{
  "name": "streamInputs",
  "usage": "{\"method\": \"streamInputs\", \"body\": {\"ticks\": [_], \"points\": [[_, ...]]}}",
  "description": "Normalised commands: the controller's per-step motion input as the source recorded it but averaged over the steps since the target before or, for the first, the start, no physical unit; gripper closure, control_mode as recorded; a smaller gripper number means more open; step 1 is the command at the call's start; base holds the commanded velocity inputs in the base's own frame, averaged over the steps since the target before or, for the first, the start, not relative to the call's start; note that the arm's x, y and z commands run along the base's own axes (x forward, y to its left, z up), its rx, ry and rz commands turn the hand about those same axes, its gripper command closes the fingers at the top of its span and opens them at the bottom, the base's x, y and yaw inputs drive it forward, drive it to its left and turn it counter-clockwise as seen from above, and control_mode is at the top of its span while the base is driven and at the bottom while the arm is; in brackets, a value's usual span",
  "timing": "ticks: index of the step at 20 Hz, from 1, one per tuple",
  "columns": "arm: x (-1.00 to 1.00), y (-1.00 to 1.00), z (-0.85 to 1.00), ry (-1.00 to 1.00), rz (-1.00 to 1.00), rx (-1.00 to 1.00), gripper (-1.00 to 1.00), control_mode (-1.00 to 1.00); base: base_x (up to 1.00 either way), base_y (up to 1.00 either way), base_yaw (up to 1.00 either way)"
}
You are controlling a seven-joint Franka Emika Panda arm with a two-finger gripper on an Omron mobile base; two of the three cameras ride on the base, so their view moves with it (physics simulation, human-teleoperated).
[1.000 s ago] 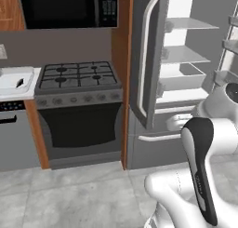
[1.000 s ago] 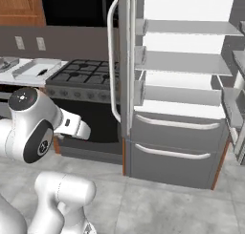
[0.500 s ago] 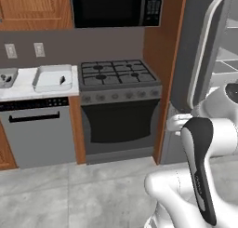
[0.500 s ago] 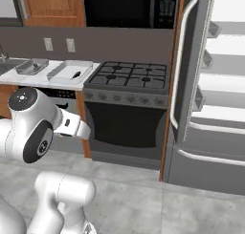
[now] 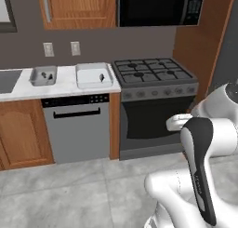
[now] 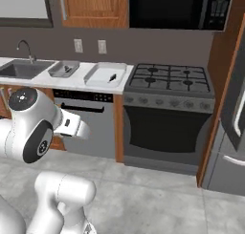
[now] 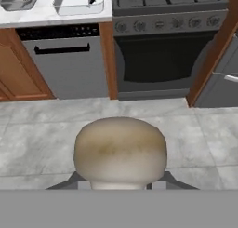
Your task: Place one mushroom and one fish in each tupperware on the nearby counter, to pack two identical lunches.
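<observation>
Hand view: a mushroom (image 7: 120,150) sits right at the gripper (image 7: 120,183), pale tan cap bulging up between the dark finger tips (image 7: 74,179), so the claw reads as pinching the mushroom. Left base view puts both tubs on the counter (image 5: 65,86) left of the stovetop (image 5: 151,71): the small darker tupperware (image 5: 43,75) further left, the larger paler tupperware (image 5: 94,75) just beside the stove edge. The smaller holds two small items, the larger a single one, all too small to identify. Right base view shows the same pair, small tub (image 6: 63,69) and large tub (image 6: 105,74), with the sink (image 6: 21,68) beyond them. The dishwasher (image 5: 78,126) sits under the tubs, the oven (image 5: 155,122) to its right. My read of the step: carry the mushroom over to a tub, base well apart from the counter for now. To do it well, get close and square to the counter, keep the pinch firm since the cap is round and could slip, lift clear of the counter lip, centre over one tub, lower inside its walls before letting go. Pick whichever tub lacks a mushroom; cannot tell which from here.
</observation>
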Motion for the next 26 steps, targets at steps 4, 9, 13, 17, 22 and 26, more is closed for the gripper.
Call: {"method": "streamInputs", "body": {"ticks": [4, 9, 13, 17, 22, 26], "points": [[0.00, 0.00, 0.00, 0.00, 0.00, 0.00, 1.00, 1.00, 0.29, 1.00, -0.01], [0.00, 0.00, 0.00, 0.00, 0.00, 0.00, 1.00, 1.00, 0.62, 0.81, -0.02], [0.00, 0.00, 0.00, 0.00, 0.00, 0.00, 1.00, 1.00, 0.99, -0.05, -0.06], [0.00, 0.00, 0.00, 0.00, 0.00, 0.00, 1.00, 1.00, 1.00, -0.37, -0.02], [0.00, 0.00, 0.00, 0.00, 0.00, 0.00, 1.00, 1.00, 1.00, -0.14, 0.00], [0.00, 0.00, 0.00, 0.00, 0.00, 0.00, 1.00, 1.00, 1.00, 0.00, -0.01]]}}
